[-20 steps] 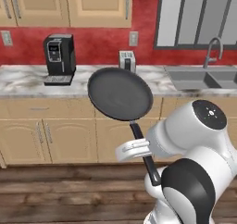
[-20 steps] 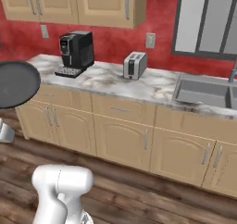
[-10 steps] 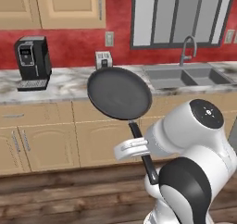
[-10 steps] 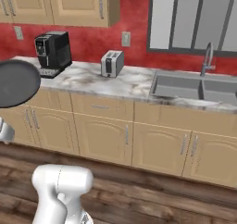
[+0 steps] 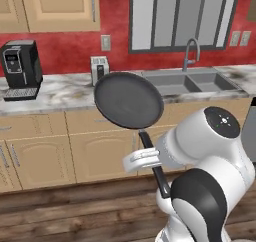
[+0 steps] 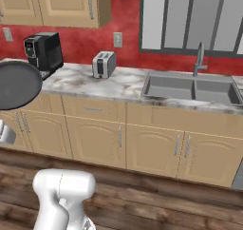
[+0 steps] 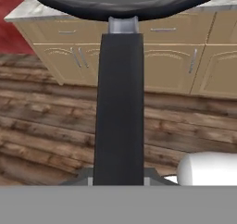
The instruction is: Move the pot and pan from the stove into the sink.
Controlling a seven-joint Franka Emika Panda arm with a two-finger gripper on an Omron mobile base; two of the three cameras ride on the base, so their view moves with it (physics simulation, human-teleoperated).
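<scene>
While our fingers [image 5: 150, 155] clamp the long black handle, we hold the pan [image 5: 129, 100] in the air in front of the cabinets, tilted so its dark face shows. Beyond it the sink [image 6: 192, 88] sits in the marbled tabletop [image 6: 118, 84], right of the toaster [image 6: 104, 64].

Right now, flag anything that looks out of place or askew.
The pan stands out: the gripper holds it by its handle in mid-air over the wood floor, tipped up, its face toward the left base camera. The toaster and coffee machine stand upright.
</scene>
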